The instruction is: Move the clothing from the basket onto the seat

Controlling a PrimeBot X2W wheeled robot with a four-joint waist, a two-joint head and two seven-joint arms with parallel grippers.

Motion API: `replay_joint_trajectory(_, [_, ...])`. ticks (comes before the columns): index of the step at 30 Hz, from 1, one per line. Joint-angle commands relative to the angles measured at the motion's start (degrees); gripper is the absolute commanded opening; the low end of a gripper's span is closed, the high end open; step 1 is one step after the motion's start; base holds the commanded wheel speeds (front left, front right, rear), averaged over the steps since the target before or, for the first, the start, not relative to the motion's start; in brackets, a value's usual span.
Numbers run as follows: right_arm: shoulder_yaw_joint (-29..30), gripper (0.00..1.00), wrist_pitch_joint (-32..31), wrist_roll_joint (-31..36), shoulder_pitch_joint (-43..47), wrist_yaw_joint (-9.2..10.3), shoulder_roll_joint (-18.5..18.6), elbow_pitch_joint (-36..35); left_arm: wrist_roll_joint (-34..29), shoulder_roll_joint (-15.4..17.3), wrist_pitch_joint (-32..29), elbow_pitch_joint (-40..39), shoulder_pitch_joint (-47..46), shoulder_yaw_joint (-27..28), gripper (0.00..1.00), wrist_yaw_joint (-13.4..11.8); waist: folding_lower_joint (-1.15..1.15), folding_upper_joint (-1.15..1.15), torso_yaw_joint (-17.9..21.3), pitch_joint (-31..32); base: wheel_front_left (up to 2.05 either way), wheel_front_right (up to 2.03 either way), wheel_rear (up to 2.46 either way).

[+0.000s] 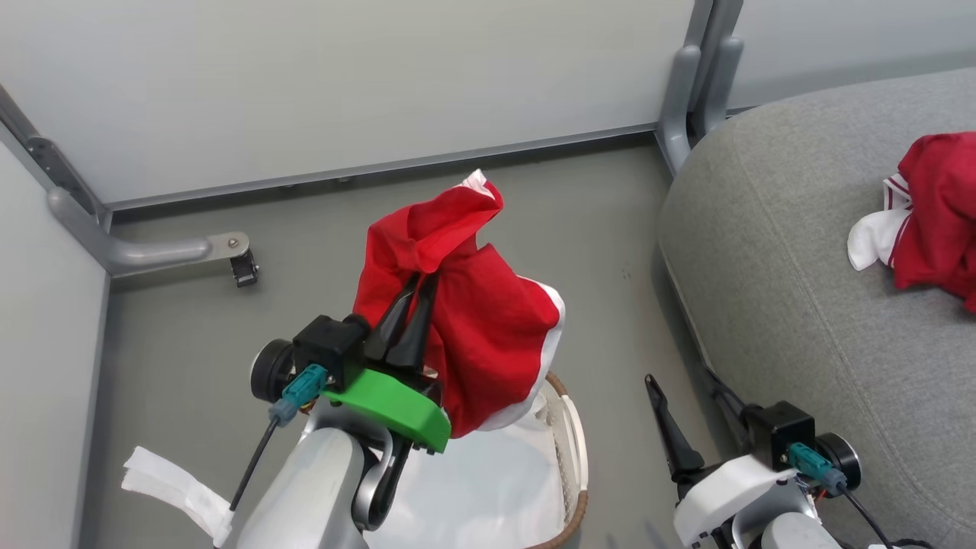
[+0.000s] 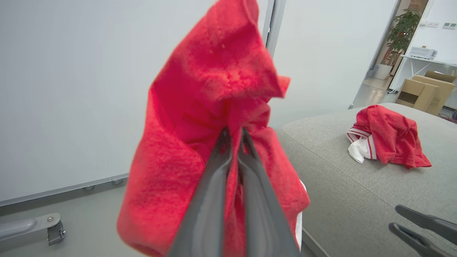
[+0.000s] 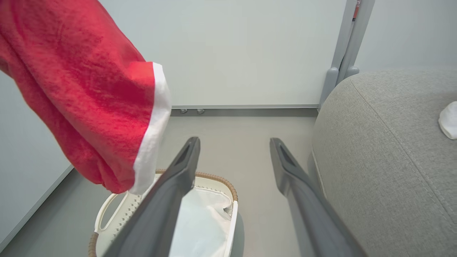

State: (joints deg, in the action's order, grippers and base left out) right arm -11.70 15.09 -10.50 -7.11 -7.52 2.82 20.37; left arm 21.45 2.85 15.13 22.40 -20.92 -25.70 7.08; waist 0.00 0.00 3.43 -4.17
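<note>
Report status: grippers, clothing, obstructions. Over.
Left gripper shut on garment, hanging above basket. Right gripper open, empty, beside seat. Second garment lies on seat. No obstacle seen between.

I see an office test bay: white panels [image 1: 343, 84] on grey feet [image 1: 152, 252]; boxes [image 2: 425, 91], plant [image 2: 403, 26] and printer [image 2: 423, 53] at 2 o'clock.

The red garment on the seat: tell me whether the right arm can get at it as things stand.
Probably yes. The right end effector stands open and empty beside the seat, and bare upholstery is all that lies between it and the red garment.
</note>
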Motion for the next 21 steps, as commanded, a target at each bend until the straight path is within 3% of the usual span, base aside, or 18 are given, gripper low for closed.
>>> replay_joint_trajectory(1, [0.0,1.00,0.1,-0.1,1.1,0.06,0.3,-0.3,0.3,0.2,0.0,-0.9,0.7,0.0,0.00,0.3,0.00,0.00,0.3,0.9,0.00,0.00,0.00])
replay_joint_trajectory(13, [-9.5,1.00,0.1,-1.3,-4.4,0.06,0.3,-8.8,1.6,0.2,0.0,-4.7,1.1,-3.0,0.00,0.3,0.00,0.00,-0.6,1.5,0.00,0.00,0.00])
replay_joint_trajectory(21, [-19.1,1.00,0.1,0.8,-13.9,0.06,1.7,-5.3,3.1,0.2,0.0,-4.4,1.4,-6.3,0.00,0.0,0.00,0.00,-2.4,1.3,0.00,0.00,0.00])
